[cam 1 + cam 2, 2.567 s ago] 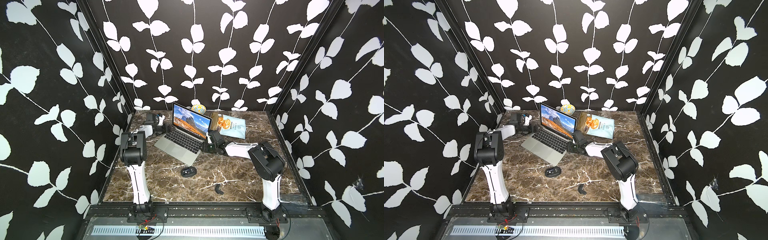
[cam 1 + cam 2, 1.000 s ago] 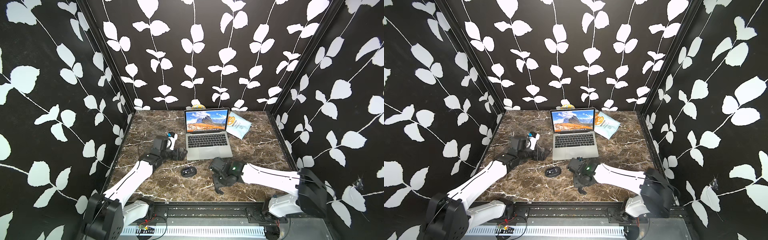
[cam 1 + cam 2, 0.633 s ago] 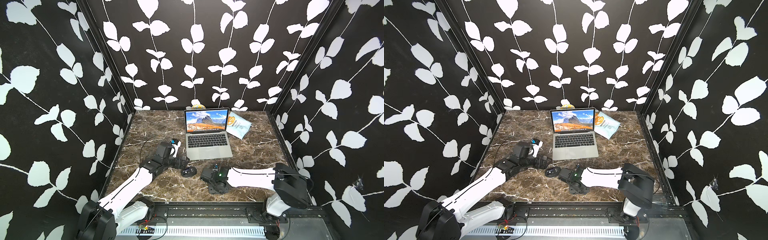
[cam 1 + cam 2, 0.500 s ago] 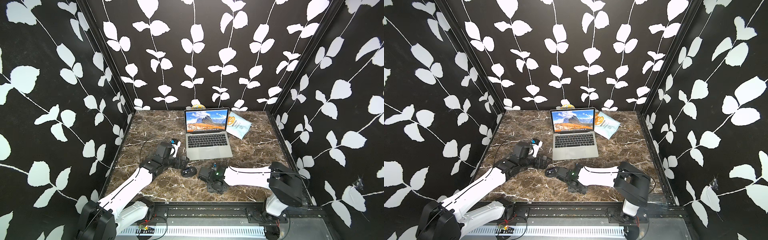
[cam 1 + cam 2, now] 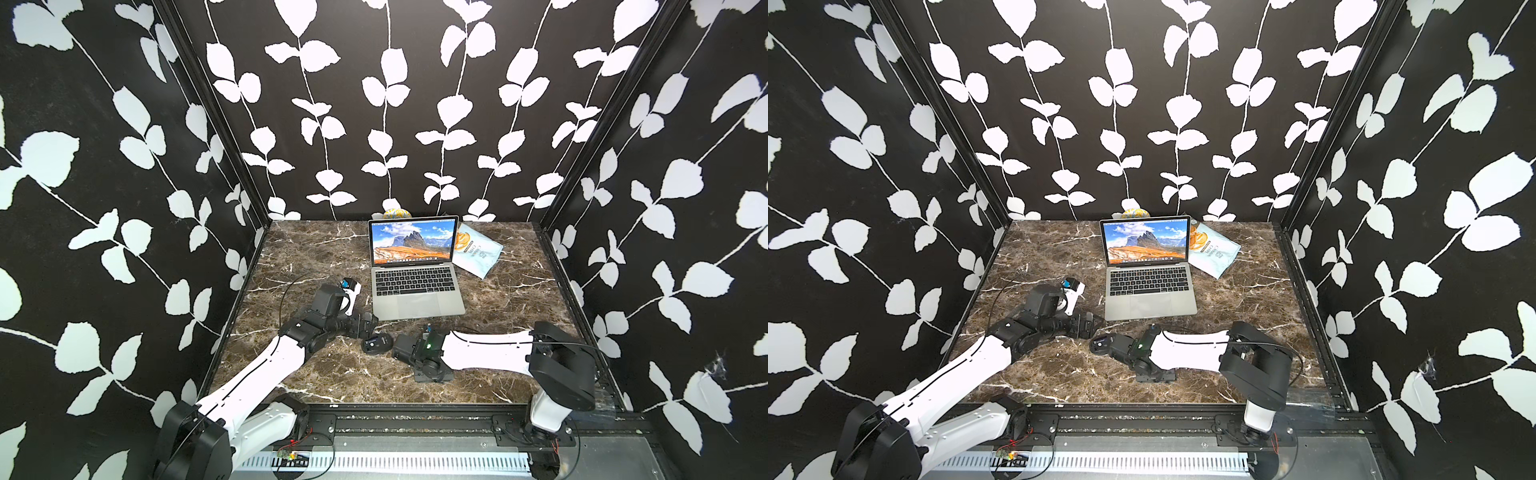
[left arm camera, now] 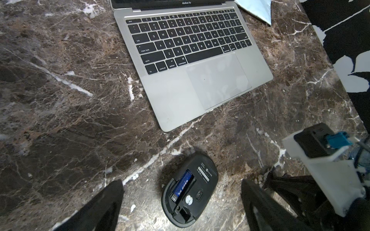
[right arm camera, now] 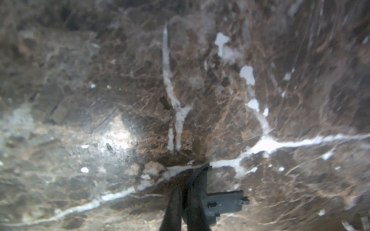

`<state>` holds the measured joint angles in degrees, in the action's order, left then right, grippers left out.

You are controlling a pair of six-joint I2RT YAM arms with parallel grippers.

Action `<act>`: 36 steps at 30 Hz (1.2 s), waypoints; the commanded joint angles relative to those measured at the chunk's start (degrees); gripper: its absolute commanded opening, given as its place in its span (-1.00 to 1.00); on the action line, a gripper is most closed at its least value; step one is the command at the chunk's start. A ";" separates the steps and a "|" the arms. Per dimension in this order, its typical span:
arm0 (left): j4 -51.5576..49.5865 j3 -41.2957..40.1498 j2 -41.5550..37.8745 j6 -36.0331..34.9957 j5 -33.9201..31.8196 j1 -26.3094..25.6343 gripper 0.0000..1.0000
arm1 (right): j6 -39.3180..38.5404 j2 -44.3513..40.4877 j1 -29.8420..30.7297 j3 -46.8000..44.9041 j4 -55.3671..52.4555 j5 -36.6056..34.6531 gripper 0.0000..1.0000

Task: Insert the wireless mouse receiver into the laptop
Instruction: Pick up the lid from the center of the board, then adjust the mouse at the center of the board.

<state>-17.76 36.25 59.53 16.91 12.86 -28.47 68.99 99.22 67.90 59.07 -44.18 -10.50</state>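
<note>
Laptop [image 5: 415,291] is open with the screen lit, at the back-centre of the marble table [image 5: 307,253]. A pale blue snack bag [image 5: 478,254] is just beside it on the right arm's side.

Wireless mouse [image 6: 190,190] is on the table near the laptop's front corner, left-arm side, not touching it. It's belly up with the battery bay uncovered and a blue battery [image 6: 183,186] seated inside. There's a small dark recess by the battery's end; can't tell what's in it.

Left gripper [image 6: 182,183]: jaws wide apart, well above the table. In its wrist view the fingers [image 6: 104,204] show either side of the mouse with a clear gap on both sides, holding nothing.

Right gripper [image 7: 192,176]: jaws pressed together, tips down at the tabletop, just beside the mouse in both top views. A small grey tabbed piece [image 7: 224,203] is right against its fingers. The wrist view is blurry, so I can't tell if it's pinched or just lying there.
</note>
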 commanded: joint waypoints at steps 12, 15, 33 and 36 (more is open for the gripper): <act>-2.40 3.10 17.87 0.29 10.27 -3.60 0.92 | 0.78 -17.60 0.17 -3.92 -6.76 -8.12 -1.00; -3.18 3.38 18.76 0.45 10.20 -4.99 0.92 | 0.72 -20.95 -0.15 -5.32 -6.29 -8.93 -1.00; -7.11 4.30 19.80 4.19 8.25 -15.06 0.92 | -4.84 -30.51 -4.49 -10.37 -4.96 -11.64 -1.00; -7.03 4.49 19.75 4.36 8.89 -15.28 0.92 | -4.83 -31.49 -4.83 -11.57 -4.19 -11.55 -1.00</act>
<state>-23.73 39.35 79.18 21.06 21.63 -43.35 64.97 68.90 63.61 48.86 -48.47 -20.56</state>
